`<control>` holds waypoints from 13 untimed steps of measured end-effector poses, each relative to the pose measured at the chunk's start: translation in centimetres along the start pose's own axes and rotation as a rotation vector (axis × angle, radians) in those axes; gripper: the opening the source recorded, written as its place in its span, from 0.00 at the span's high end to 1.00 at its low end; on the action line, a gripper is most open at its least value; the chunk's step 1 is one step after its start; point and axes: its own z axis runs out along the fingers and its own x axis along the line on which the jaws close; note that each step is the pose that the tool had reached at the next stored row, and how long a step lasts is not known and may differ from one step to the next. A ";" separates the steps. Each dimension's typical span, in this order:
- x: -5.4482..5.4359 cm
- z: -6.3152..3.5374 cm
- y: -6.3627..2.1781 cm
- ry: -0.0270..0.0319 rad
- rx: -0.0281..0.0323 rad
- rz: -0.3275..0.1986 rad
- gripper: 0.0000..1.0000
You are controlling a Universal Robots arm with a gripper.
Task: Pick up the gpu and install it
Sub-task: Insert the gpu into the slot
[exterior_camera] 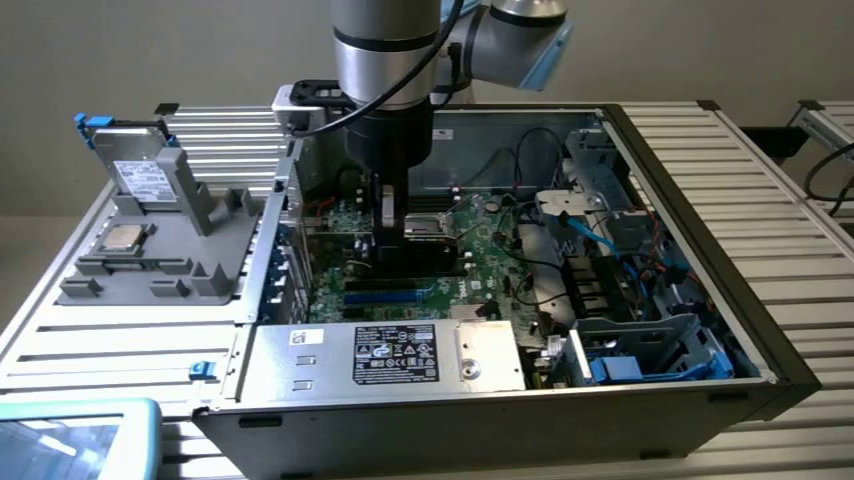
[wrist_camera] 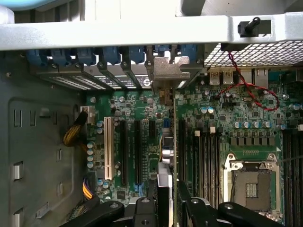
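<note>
My claw (wrist_camera: 166,193) is down inside the open computer case (exterior_camera: 694,170), and it is pinched on the gpu (wrist_camera: 169,71). The thin card stands on its edge between my two fingers (wrist_camera: 144,210). It reaches out ahead of my claw, over the green board (wrist_camera: 142,109). Its silver end is far out in front, close to the back wall of the case, by a row of blue clips (wrist_camera: 111,54). I cannot tell if the card sits in its slot. A long white slot (wrist_camera: 107,146) lies to one side of my claw, and the bare chip socket (wrist_camera: 251,187) to the other.
</note>
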 end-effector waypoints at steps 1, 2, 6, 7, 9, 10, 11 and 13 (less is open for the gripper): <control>0.0 0.11 0.00 0.0029 0.0001 -0.001 0.73; 0.0 0.24 0.01 0.0064 0.0002 -0.001 0.73; -0.1 0.49 0.02 0.0179 0.0004 -0.001 0.73; -0.1 0.49 0.02 0.0178 0.0004 -0.001 0.73; -0.2 0.55 0.07 0.0179 0.0002 -0.001 0.73; -0.3 0.67 0.09 0.0177 0.0003 -0.001 0.73; -0.4 0.77 0.09 0.0184 0.0003 -0.001 0.73; -0.4 0.79 0.08 0.0189 0.0004 -0.001 0.73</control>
